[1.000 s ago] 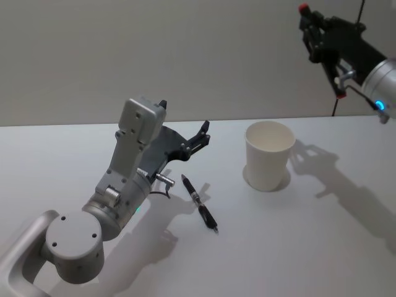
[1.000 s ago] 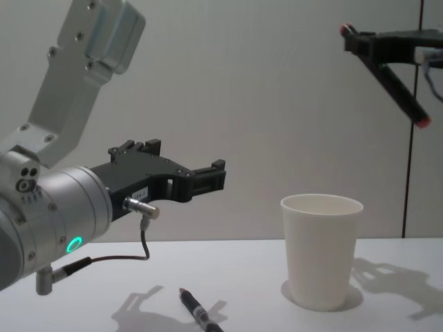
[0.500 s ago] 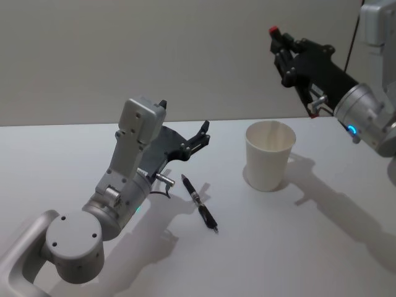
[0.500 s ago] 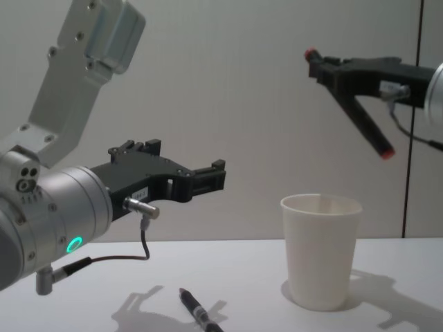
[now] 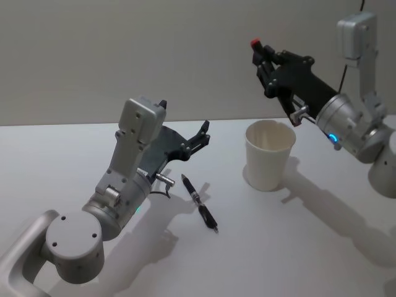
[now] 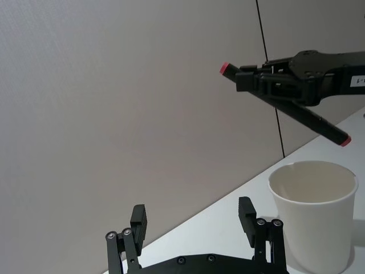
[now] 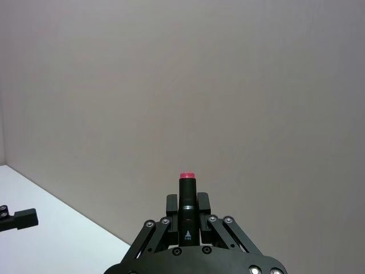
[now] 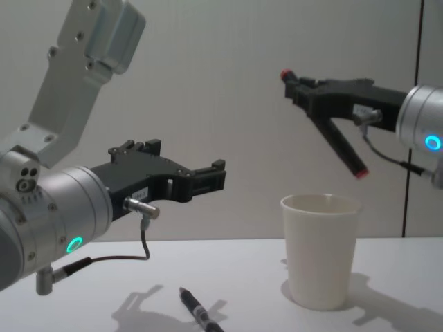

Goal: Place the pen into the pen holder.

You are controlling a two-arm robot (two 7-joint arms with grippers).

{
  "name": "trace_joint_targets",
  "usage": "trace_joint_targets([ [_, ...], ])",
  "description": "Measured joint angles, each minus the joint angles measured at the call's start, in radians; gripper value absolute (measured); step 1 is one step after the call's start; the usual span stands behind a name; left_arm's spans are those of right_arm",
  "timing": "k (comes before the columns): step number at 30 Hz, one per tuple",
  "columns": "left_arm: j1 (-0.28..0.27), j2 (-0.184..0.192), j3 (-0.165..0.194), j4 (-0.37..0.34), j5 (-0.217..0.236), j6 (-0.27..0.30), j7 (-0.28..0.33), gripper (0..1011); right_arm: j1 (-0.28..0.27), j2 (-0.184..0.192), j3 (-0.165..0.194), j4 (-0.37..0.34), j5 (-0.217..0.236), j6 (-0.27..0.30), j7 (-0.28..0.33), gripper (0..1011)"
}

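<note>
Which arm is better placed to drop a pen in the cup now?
Right. The right gripper holds a pen tilted, its lower tip close above the cup rim. The left gripper hovers farther off, jaws open and empty; a spare pen lies near it.

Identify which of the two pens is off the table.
The red-tipped pen, held slanted in the right gripper, higher than the paper cup; the other, plain dark pen lies flat on the table by the open left gripper.
</note>
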Motion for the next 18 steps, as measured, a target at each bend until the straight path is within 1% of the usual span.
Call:
trace_joint_targets([
  [11, 0.0, 0.0, 0.0, 0.0, 0.0, 0.0, 0.0, 1001, 0.027, -0.024, -0.013, 0.089, -0.008, -0.024, 0.026, 192],
  [18, 0.0, 0.0, 0.0, 0.0, 0.0, 0.0, 0.0, 1001, 0.036, -0.03, -0.016, 0.127, -0.009, -0.031, 0.039, 192],
])
